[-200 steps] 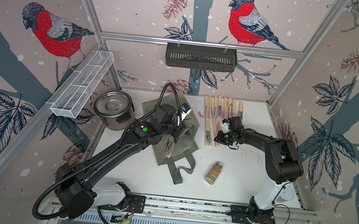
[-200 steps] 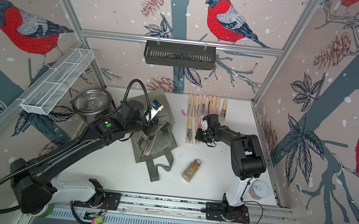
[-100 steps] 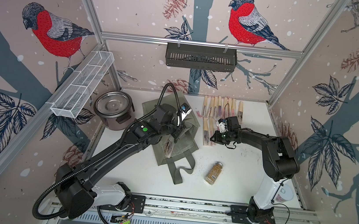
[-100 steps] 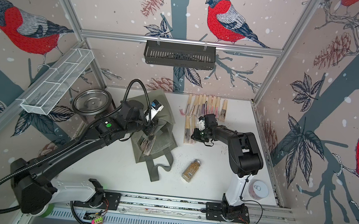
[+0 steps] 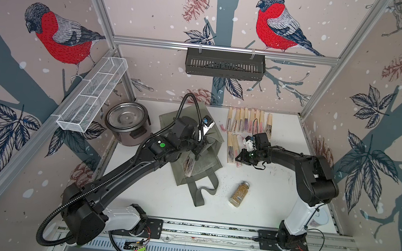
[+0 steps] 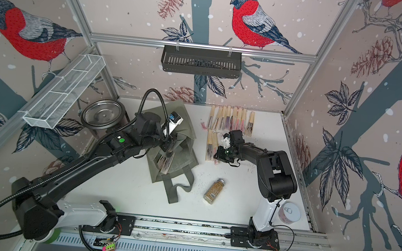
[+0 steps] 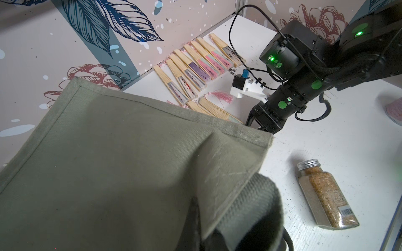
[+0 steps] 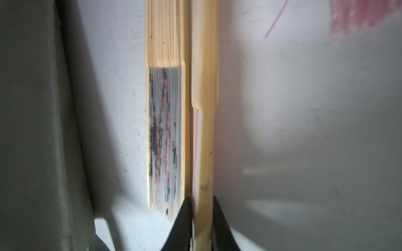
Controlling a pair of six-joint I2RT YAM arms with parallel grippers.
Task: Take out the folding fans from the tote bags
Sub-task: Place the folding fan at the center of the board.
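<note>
Fans (image 5: pixel 187 164) not yet taken out lie just inside the mouth of the tote bag (image 5: pixel 212 143), left of and slightly nearer than the right fingers (image 8: pixel 185 217), with their long axes running near to far. The left fingers (image 5: pixel 196 153) are clenched on the bag's fabric beside them, so we judge the right arm to be the picker. Its fingers straddle a pale fan (image 8: pixel 204 97) on the table (image 5: pixel 264 190); whether they clamp it or merely flank it we cannot tell.

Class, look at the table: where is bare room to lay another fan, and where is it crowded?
Bare: between tote bag, left arm and front rail; between spice jar and right arm's base; between fan rows and right wall. Crowded: between bag and fan rows.
</note>
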